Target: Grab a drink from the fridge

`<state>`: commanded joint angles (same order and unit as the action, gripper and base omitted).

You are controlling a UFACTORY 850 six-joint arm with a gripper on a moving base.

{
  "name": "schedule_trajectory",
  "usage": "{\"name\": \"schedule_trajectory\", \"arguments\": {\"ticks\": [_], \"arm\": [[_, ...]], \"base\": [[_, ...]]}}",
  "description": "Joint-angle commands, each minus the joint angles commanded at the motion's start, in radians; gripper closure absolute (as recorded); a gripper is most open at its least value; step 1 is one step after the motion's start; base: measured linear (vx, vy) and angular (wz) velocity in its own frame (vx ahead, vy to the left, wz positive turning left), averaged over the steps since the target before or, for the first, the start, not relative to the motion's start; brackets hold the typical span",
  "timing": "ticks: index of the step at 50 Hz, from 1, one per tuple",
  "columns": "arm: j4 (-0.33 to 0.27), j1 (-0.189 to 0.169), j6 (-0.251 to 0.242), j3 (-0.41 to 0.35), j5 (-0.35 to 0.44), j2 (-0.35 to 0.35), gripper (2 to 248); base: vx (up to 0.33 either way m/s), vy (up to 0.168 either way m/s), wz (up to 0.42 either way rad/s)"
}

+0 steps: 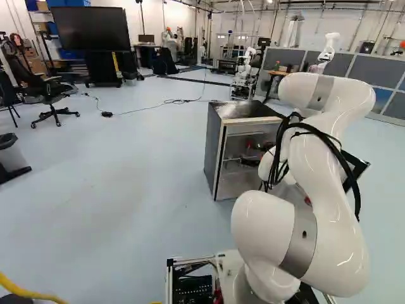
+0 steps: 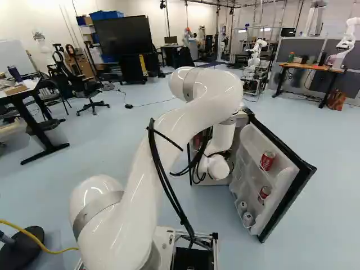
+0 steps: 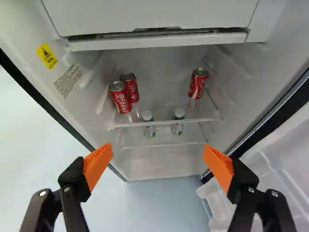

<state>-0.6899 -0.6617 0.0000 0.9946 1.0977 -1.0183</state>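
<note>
Black gripper, orange-padded [image 1: 248, 161]: released, fingers spread, facing the interior.
Red metal cans [image 3: 119, 97]: three, shelved inside white-lined fridge [image 1: 214, 145]; two more in open door [image 2: 295, 188].
White-capped bottles [image 3: 149, 128]: two, below shelf.

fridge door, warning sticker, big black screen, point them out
Fridge door [image 2: 288, 197]: right base view, black edge
Warning sticker [image 3: 47, 56]: wrist view, its middle
Big black screen [image 1: 90, 28]: left base view, its middle
</note>
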Motion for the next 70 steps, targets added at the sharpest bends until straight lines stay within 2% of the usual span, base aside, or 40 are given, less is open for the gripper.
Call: {"name": "schedule_trajectory", "arguments": {"ticks": [27, 70], "arm": [[-0.109, -0.009, 0.0, 0.091, 0.0, -0.049, 3], [-0.116, 0.007, 0.0, 0.138, 0.0, -0.073, 3]], "base": [[0.0, 0.0, 0.0], [0.0, 0.0, 0.0]]}}
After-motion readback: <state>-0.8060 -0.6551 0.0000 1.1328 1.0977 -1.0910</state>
